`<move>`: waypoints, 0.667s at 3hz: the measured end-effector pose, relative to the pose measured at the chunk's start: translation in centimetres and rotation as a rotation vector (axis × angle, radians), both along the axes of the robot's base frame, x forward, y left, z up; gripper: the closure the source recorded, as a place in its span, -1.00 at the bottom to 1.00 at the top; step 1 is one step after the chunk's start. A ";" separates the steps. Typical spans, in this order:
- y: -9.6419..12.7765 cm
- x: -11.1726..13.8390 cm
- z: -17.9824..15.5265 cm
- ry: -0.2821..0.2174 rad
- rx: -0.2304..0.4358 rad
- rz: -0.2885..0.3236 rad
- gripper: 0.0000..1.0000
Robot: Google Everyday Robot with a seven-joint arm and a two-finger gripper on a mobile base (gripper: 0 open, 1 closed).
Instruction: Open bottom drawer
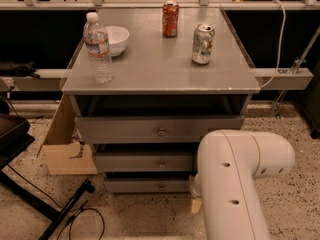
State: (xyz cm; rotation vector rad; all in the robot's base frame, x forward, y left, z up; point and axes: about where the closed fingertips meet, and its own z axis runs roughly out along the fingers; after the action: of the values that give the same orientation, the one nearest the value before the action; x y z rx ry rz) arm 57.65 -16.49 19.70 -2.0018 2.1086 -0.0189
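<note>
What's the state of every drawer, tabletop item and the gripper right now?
bottom drawer: looks shut
middle drawer: looks shut
top drawer: looks shut
water bottle: upright, cap on
white bowl: right way up
red can: upright
silver can: upright
gripper: low by the bottom drawer's right end, mostly hidden behind the arm

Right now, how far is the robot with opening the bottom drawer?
Nothing looks done yet: the bottom drawer appears shut, its knob untouched. In hand: the gripper is low beside the drawer's right end, mostly hidden behind the arm. Left: reach the knob, grip it, pull the drawer out.
</note>
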 end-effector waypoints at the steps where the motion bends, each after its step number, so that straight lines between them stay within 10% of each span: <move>1: 0.1 1.2 -1.5 -0.007 0.005 -0.019 -1.00; 2: 0.6 2.5 -2.9 -0.012 0.009 -0.028 -0.82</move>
State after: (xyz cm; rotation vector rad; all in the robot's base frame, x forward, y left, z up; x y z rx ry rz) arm 60.19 -15.89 16.84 -1.9617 2.1259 -0.0264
